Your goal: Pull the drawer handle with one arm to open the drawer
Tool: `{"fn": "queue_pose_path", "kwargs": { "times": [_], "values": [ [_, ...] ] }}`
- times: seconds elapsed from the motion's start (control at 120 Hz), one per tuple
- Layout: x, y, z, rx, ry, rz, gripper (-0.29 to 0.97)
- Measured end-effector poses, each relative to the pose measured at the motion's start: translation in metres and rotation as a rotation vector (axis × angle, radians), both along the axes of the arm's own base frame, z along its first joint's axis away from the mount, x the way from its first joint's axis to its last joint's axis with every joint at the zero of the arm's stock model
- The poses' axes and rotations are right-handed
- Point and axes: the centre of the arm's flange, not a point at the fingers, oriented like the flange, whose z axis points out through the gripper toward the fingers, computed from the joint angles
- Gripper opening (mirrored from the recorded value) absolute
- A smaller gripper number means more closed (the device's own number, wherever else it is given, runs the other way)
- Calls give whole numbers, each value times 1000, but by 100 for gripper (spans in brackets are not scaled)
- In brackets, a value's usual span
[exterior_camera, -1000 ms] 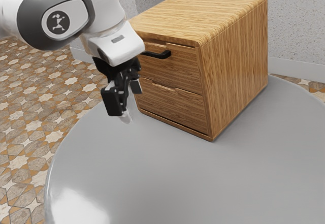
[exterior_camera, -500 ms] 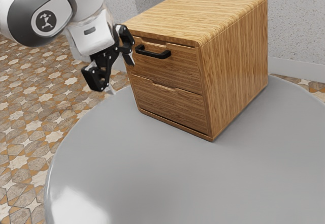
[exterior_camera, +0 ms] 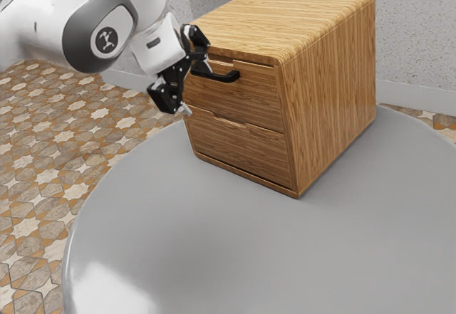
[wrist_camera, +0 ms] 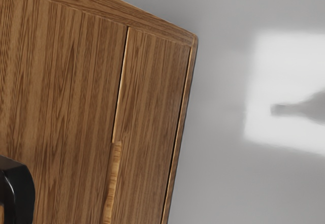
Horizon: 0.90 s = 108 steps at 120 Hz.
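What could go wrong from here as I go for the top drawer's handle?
1. The pincer is open at the very end of the black handle, not its middle. Closing there could slip off, or pull the top drawer askew so that it jams.
2. The cabinet seems merely to stand on the smooth table. A pull may drag the whole box instead.

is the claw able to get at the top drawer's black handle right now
Probably yes: the open claw sits right beside one end of the handle, with nothing between them.
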Motion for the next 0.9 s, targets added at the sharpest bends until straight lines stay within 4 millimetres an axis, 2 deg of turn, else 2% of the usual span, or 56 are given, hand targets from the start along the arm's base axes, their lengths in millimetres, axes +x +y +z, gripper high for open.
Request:
{"fn": "queue_pose_path", "kwargs": {
  "times": [0.15, 0.442, 0.725, 0.9],
  "values": [
    [10, 6, -4, 7, -14, 3, 68],
    [10, 44, -11, 10, -11, 61, 68],
    [12, 34, -13, 9, -10, 49, 68],
    [14, 39, -17, 7, -6, 63, 63]
  ]
}}
